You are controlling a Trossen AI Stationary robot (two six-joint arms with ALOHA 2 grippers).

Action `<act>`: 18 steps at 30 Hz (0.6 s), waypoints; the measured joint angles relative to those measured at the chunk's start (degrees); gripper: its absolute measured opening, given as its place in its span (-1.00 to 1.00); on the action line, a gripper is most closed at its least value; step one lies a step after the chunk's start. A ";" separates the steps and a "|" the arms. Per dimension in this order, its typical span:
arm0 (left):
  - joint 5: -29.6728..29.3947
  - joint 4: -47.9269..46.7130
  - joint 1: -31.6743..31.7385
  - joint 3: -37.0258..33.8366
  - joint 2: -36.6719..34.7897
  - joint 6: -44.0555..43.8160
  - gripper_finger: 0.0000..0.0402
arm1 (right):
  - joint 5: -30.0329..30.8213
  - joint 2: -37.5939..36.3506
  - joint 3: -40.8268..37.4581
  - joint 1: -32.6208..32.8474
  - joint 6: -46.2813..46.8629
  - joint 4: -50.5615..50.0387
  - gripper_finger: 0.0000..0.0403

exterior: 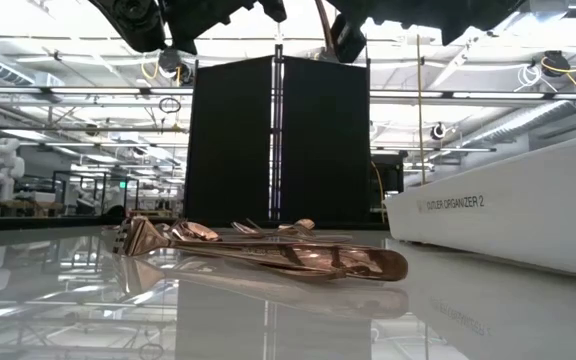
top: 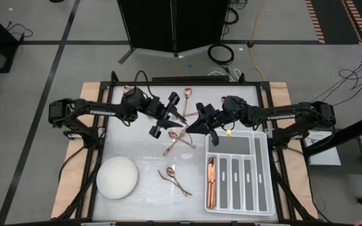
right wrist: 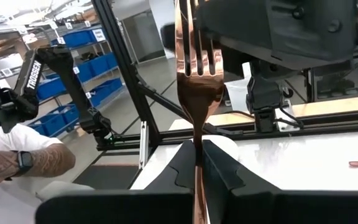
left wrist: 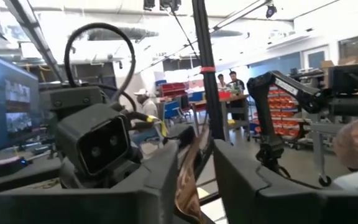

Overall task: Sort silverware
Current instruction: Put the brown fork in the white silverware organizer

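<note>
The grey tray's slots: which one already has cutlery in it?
Only the leftmost long slot of the grey tray, nearest the white bowl, holds copper pieces. The other slots show bare grey bottoms.

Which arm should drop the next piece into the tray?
Right, probably. The right gripper is shut on a fork and sits next to the grey tray. The left gripper is farther from it and holds nothing yet.

Copper-coloured silverware lies scattered: a crossed heap (top: 180, 139) mid-counter, a fork and a spoon nearer the front, and one spoon (top: 186, 93) at the back. Several pieces (top: 211, 182) lie lengthwise in the organizer's leftmost slot. One fork (right wrist: 197, 81) stands upright, tines up, pinched by its handle.
</note>
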 joint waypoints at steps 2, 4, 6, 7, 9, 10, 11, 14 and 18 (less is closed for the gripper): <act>-1.00 -0.04 0.00 0.05 0.00 0.04 -0.64 | 0.05 0.00 0.00 -0.02 0.02 -0.01 -1.00; -1.72 -0.25 0.00 0.05 0.00 0.12 -0.78 | 0.02 0.00 0.00 -0.11 0.02 -0.04 -1.00; -2.11 -0.77 0.07 0.07 0.00 0.44 -0.91 | 0.02 0.00 0.00 -0.09 0.28 -0.06 -1.00; -2.32 -1.22 0.09 0.07 0.00 0.56 -0.95 | 0.15 0.00 -0.02 -0.09 0.29 -0.16 -1.00; -2.39 -1.90 0.09 0.08 0.00 0.56 -0.96 | 0.16 0.02 -0.04 -0.09 0.09 -0.40 -0.98; -2.60 -2.29 0.09 0.12 0.00 0.56 -0.97 | 0.19 0.02 -0.06 -0.09 -0.02 -0.40 -0.96; -2.98 -2.72 0.09 0.16 -0.04 0.54 -0.98 | 0.21 0.02 -0.07 -0.10 -0.05 -0.26 -0.94; -5.35 -5.00 0.09 0.18 -0.15 0.28 -0.99 | 1.80 0.02 -0.09 -0.45 0.24 -0.12 -0.84; -10.39 -8.63 0.11 0.14 -0.11 0.07 -0.99 | 6.95 -0.04 -0.09 -1.38 1.04 -3.00 -0.66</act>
